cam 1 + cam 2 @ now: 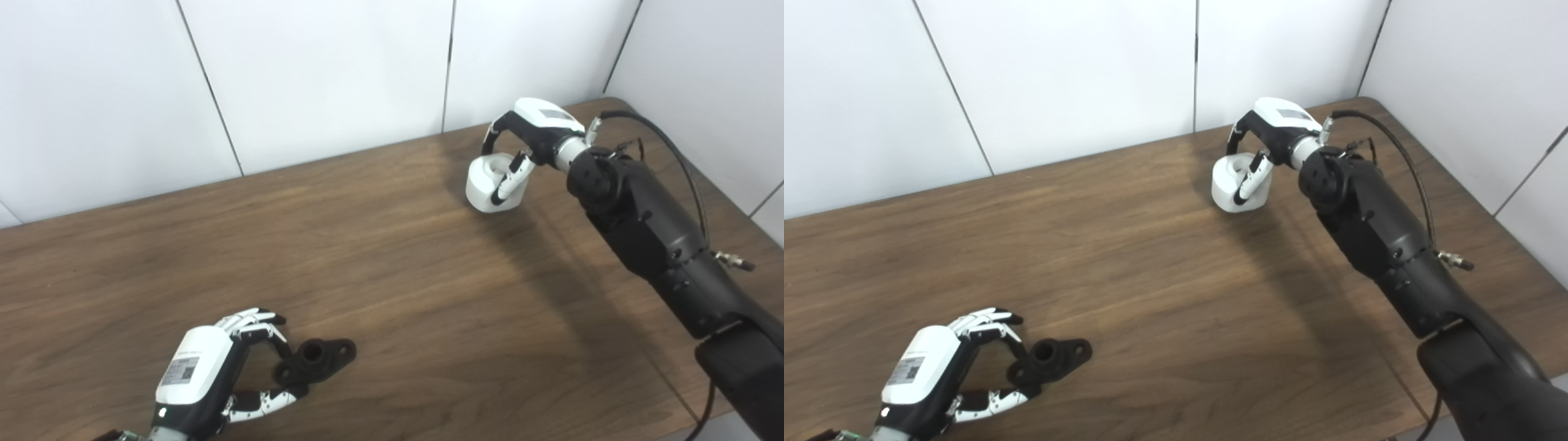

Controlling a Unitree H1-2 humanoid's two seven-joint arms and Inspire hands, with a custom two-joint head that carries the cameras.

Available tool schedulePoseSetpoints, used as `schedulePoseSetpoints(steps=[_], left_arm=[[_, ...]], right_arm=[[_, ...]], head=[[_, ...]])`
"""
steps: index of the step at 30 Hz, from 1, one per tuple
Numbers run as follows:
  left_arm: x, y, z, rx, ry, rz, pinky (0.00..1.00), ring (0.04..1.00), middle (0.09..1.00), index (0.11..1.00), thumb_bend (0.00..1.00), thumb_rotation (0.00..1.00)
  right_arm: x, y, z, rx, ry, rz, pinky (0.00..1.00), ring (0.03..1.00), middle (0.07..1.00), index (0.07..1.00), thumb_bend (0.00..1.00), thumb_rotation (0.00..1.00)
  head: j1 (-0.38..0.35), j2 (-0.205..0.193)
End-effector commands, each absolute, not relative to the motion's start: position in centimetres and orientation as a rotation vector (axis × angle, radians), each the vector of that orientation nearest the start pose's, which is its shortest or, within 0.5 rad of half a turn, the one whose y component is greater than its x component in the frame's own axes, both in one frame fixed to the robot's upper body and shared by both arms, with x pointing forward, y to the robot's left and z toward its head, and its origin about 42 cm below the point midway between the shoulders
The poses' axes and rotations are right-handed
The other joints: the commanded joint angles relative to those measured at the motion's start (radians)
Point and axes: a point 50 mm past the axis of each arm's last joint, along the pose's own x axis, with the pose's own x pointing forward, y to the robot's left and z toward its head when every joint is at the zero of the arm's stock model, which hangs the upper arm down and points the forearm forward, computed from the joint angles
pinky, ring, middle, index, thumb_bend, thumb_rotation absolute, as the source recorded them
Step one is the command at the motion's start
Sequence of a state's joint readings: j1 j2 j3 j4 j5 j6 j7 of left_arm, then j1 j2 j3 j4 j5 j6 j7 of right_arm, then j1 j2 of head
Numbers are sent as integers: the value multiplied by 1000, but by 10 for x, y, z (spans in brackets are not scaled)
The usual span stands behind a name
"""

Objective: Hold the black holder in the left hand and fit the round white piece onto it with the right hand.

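The black holder (318,358) is held just above the wooden table (392,275) near the front left; it is a flat flange with a raised round socket. My left hand (211,373) is at its left end, fingers above and thumb below, closed on that end. The round white piece (487,184), a thick ring with a hollow top, is at the far right of the table and slightly tilted. My right hand (530,138) reaches over it from the right, with fingers curled over its far rim and thumb on its near side. Both also show in the right eye view: the holder (1050,357) and the white piece (1228,184).
White wall panels (318,73) close off the table's back and right sides. A black cable (674,153) loops along my right forearm. Bare wood lies between the two hands.
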State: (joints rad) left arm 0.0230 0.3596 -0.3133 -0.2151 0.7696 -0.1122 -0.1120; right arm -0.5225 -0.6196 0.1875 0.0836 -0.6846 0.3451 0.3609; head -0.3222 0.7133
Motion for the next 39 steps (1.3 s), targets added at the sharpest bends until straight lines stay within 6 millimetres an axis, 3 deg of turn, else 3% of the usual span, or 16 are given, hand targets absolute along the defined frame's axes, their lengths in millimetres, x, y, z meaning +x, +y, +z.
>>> schedulePoseSetpoints(steps=[1, 9, 23, 31, 39], left_arm=[[249, 225, 123, 1123, -233, -472, 803, 830, 767, 487, 519, 56], [250, 219, 122, 1116, -219, -470, 779, 831, 769, 487, 521, 54], [251, 198, 118, 1124, -214, -490, 814, 834, 771, 488, 520, 54], [252, 183, 120, 1109, -211, -492, 838, 836, 771, 488, 520, 53], [254, 174, 121, 1118, -190, -493, 811, 846, 776, 487, 521, 54]], right_arm=[[428, -349, 306, -1342, -42, 5, 854, 912, 776, 486, 522, 131], [414, -333, 326, -1372, -136, 30, 806, 918, 782, 485, 523, 133], [365, -265, 361, -1408, -308, 234, 801, 938, 785, 485, 521, 136], [336, -239, 366, -1364, -361, 353, 798, 955, 801, 485, 522, 136], [319, -218, 365, -1356, -422, 439, 795, 952, 795, 484, 524, 135]], head=[[2, 2], [43, 4], [194, 17], [271, 39], [294, 56]])
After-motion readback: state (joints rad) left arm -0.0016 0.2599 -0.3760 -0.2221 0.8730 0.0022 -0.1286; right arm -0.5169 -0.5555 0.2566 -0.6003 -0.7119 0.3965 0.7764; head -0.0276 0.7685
